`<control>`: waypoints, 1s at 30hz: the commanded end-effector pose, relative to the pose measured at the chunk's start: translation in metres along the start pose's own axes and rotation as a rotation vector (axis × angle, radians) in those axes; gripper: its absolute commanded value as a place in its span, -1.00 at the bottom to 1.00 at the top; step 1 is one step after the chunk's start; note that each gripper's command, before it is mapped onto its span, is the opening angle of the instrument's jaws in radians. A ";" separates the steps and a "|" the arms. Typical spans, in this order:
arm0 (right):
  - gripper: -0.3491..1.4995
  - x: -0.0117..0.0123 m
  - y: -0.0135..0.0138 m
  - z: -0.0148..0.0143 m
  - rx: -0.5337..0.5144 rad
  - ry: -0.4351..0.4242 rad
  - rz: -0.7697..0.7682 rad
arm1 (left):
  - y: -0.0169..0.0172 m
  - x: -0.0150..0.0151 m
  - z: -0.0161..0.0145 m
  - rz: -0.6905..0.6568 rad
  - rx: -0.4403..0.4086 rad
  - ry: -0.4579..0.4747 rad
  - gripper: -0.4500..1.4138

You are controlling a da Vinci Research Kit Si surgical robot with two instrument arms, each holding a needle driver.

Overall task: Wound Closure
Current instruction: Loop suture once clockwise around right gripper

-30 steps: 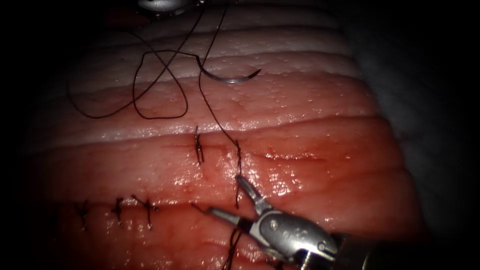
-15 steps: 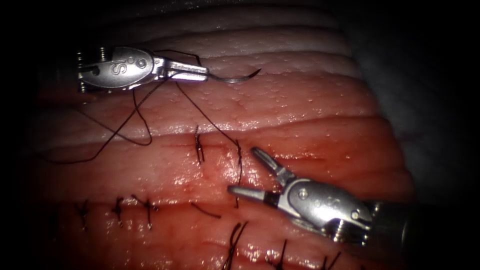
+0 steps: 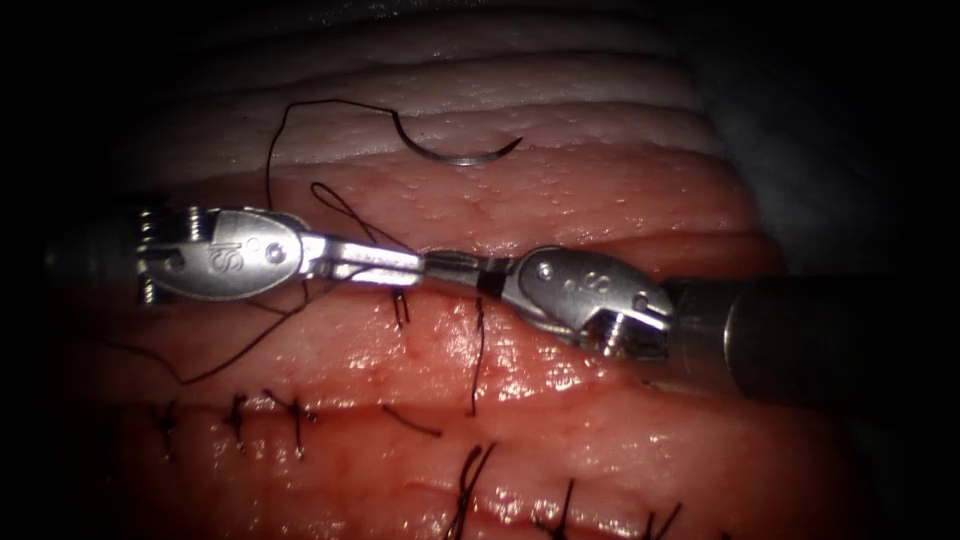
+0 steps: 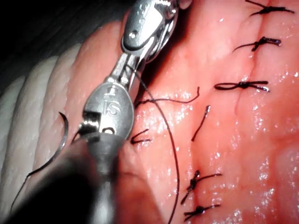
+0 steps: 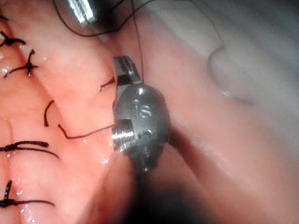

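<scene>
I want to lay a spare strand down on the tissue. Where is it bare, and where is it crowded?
Bare: the tissue right of the needle, above the right tool. Crowded: loops of thread around the left tool, and the stitches along the bottom.

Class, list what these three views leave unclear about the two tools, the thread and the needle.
- Endoscope view: whether the left tool or right tool grips the thread; their meeting tips cover that spot.
- Endoscope view: the thread's course beneath the left tool's body.
- Right wrist view: where the thread ends; it leaves the picture's edge.
- Plain enough: the needle lies free on the tissue, in neither tool.
</scene>
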 end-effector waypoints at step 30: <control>-1.00 0.0022 0.0015 0.0116 0.383 0.285 0.301 | 0.0051 -0.0005 0.0001 0.052 -0.018 -0.001 -1.00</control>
